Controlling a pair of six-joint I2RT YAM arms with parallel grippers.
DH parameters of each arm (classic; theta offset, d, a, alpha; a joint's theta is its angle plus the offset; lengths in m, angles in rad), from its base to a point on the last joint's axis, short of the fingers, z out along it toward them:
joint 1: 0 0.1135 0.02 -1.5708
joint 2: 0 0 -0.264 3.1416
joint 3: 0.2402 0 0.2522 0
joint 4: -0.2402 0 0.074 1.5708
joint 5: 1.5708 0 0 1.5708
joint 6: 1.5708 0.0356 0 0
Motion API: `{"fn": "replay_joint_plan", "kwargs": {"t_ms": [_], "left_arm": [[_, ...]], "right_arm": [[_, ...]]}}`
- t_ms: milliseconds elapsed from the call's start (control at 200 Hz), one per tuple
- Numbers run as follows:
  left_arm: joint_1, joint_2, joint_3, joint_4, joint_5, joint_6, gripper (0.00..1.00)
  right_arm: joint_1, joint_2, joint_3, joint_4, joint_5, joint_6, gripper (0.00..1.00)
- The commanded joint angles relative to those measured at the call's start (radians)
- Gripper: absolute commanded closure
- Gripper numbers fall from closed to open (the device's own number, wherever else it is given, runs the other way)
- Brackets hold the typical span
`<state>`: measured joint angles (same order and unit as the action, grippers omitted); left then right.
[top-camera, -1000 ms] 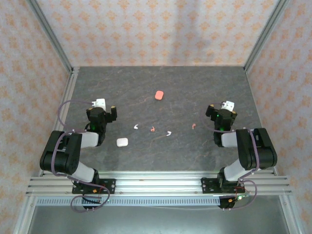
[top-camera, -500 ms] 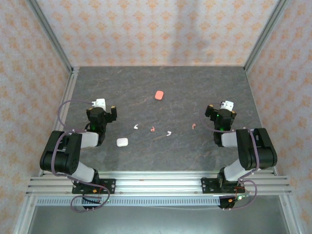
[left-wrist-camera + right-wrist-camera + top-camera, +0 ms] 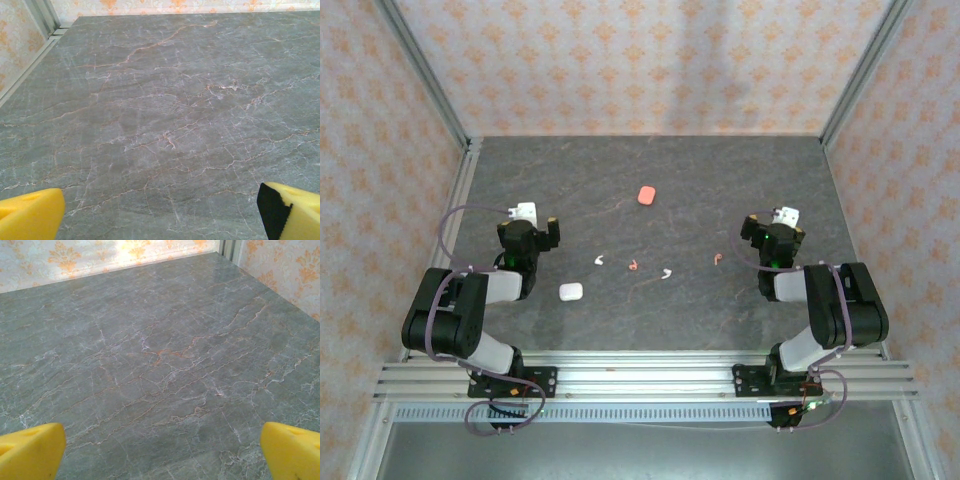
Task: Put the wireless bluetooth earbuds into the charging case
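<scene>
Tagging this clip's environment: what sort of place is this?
Probably a lab robot cell, not a home: aluminium frame, wallpaper-print panels boxing in a stone-look table, left arm and right arm bolted at its near edge.

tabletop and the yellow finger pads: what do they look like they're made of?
Tabletop: grey stone look, either marble or a printed laminate; pale and rusty veins, with a soft sheen toward the far edge. Pads: matte yellow, probably foam or soft rubber; no glare and rounded edges.
</scene>
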<state>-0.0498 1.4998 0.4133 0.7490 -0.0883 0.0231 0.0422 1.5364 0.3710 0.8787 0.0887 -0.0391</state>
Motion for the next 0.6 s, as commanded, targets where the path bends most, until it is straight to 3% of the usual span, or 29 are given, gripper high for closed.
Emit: {"fn": "replay_joint_plan", "kwargs": {"t_ms": [0,595], "left_arm": [[0.004,-0.003,0.016,-0.013,-0.001,-0.009,0.00],[0.004,-0.001,0.018,-0.013,-0.002,-0.012,0.00]], "right_arm": [[-0.002,0.010,0.020,0.000,-0.007,-0.010,0.01],[-0.002,0.008,0.015,0.008,-0.006,-0.012,0.01]]}}
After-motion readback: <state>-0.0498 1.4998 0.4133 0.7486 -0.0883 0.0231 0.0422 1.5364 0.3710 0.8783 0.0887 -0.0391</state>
